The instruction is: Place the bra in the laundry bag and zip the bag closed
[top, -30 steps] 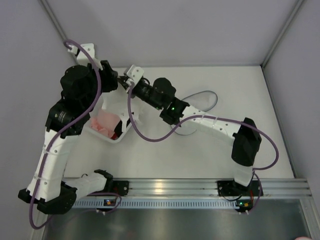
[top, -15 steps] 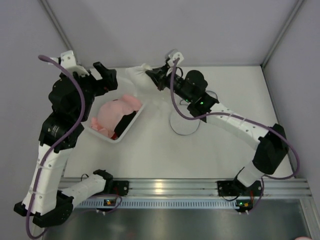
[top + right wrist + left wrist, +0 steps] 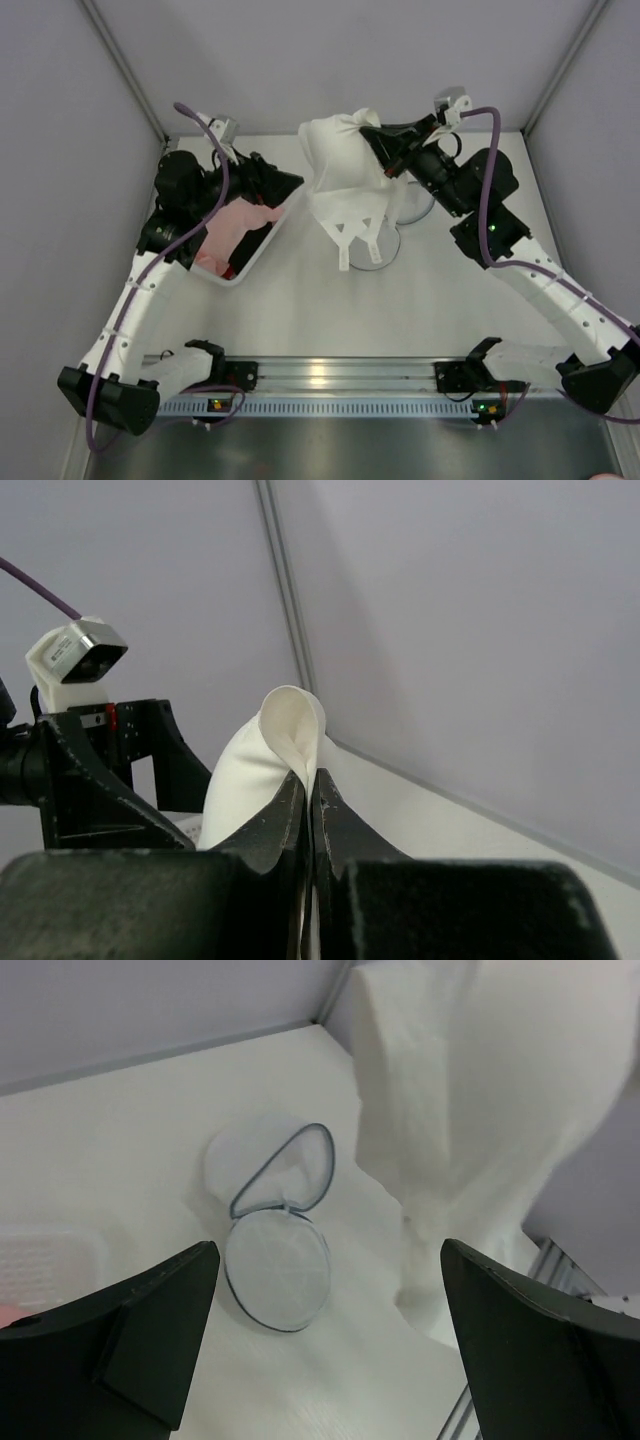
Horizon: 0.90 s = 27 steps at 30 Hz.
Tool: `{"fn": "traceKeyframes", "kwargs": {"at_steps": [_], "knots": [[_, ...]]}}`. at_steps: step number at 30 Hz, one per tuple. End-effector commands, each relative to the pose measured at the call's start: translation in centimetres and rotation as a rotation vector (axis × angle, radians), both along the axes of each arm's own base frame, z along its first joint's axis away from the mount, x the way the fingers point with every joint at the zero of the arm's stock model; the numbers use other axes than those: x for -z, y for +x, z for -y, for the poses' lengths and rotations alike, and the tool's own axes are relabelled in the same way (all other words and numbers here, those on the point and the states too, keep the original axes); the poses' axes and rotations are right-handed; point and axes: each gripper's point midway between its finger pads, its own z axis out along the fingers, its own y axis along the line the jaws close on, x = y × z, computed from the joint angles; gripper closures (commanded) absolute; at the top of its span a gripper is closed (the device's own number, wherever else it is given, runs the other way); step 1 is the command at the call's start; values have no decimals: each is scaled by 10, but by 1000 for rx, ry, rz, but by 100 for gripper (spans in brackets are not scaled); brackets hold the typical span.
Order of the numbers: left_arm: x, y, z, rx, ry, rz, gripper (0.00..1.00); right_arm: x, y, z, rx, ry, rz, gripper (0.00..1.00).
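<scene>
The white bra [image 3: 345, 180] hangs in the air from my right gripper [image 3: 374, 140], which is shut on a fold of it [image 3: 293, 718]; the jaws are pressed together in the right wrist view [image 3: 311, 778]. The bra's straps dangle over the round mesh laundry bag [image 3: 389, 248], which is partly hidden under it. In the left wrist view the bag [image 3: 278, 1270] lies open in two halves on the table, with the bra [image 3: 470, 1090] hanging to its right. My left gripper [image 3: 288, 185] is open and empty over the bin; its fingers [image 3: 150, 1330] stand wide apart.
A clear plastic bin [image 3: 222, 276] at the left holds a pink cloth [image 3: 235, 218] and a black-and-red item [image 3: 252, 243]. Grey walls close in the back and both sides. A metal rail [image 3: 330, 375] runs along the near edge.
My right gripper has pulled the bra out of the bin, up and to the right, over the bag. My left arm has moved to the right and now hovers over the bin.
</scene>
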Motion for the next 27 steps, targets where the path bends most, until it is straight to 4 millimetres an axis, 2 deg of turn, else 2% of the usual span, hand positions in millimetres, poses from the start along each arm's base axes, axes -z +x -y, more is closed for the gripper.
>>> {"fn": "traceKeyframes", "kwargs": {"at_steps": [1,3,6,13,17,20,21,22,25,26,27], "knots": [[-62,-65,30,371,-32,417,2,7,-8,10,-5,-9,-36,100],[-62,-67,32,402,-37,410,2,8,-10,13,-2,-13,-36,100],[-59,-58,36,409,-38,388,4,11,-10,9,-19,-23,-36,100],[-40,-18,33,308,26,380,5,19,-21,-16,-167,-43,-20,100],[-43,-3,32,269,40,391,9,16,-25,-19,-198,-42,-10,100],[-49,-2,35,278,6,365,25,18,-26,-18,-198,-43,-8,100],[-50,-1,37,286,-8,353,34,20,-25,-18,-191,-43,-7,100],[-56,-4,37,290,-27,354,49,20,-23,-16,-177,-39,-10,100],[-72,-16,37,297,-108,335,69,26,-20,-18,-174,-39,-15,100],[-75,-18,38,292,-140,313,88,32,-18,-20,-177,-37,-25,100],[-83,-22,34,270,-157,322,94,33,-17,-20,-175,-33,-27,100]]}}
